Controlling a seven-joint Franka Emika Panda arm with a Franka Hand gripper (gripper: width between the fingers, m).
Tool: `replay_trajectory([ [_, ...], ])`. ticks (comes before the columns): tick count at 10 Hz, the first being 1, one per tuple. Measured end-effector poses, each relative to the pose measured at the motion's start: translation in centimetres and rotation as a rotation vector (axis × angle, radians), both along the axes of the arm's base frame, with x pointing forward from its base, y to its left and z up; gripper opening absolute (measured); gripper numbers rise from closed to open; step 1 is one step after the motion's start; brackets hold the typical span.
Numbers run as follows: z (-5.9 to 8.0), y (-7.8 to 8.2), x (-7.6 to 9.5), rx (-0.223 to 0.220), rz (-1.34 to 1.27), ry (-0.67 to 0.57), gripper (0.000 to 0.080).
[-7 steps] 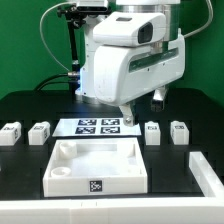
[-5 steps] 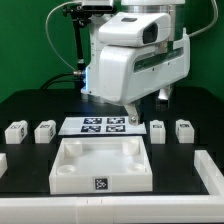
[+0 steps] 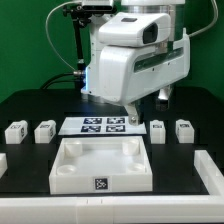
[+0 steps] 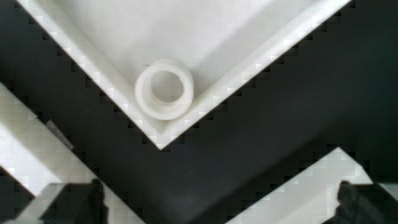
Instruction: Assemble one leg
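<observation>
Going from the exterior view's left: outer left leg [image 3: 14,130] and inner left leg [image 3: 45,130] sit on the worktop [image 3: 30,100], off the tray's [image 3: 100,185] far-left corner. The marker board [image 3: 100,125] lies just behind the tray's far edge. Inner right leg [image 3: 157,130] and outer right leg [image 3: 183,129] sit off its far-right corner. None is in a socket yet.

The gripper [image 4: 214,198] is spread wide with nothing between its fingers. It hangs above the tray's near-right corner, and the wrist view looks down on one corner socket [image 4: 166,90].

My take: the inner right leg is the nearest pick. Come straight down, centre the fingers on its flat sides and keep it upright so it meets the socket square.

Room-wise, the gap between the two right legs is narrow, so a wide approach could nudge the outer one. There's also a white piece [image 3: 210,172] off the tray's right side. Bare worktop lies behind the legs.
</observation>
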State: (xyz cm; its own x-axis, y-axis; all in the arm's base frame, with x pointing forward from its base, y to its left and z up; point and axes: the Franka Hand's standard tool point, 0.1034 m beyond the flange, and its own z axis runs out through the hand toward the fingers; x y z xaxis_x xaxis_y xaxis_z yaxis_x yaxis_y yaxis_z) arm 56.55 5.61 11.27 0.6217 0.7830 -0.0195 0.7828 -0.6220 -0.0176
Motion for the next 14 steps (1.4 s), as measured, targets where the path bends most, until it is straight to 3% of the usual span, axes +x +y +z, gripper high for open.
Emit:
replay_trajectory([
  [5, -0.1, 0.0, -0.1, 0.001, 0.034, -0.002, 0.0650],
  [6, -0.9, -0.3, -2.3, 0.005, 0.099, -0.024, 0.0650],
  [8, -3.1, -2.5, -8.1, 0.012, 0.395, -0.015, 0.0650],
  [9, -5.2, -3.9, -11.1, 0.025, 0.540, 0.006, 0.0650],
  [11, -7.1, -5.8, -12.8, 0.035, 0.743, -0.017, 0.0650],
  [13, -9.9, -7.4, -13.5, 0.062, 0.708, 0.015, 0.0650],
  [14, -10.5, -7.7, -13.5, 0.066, 0.696, 0.015, 0.0650],
])
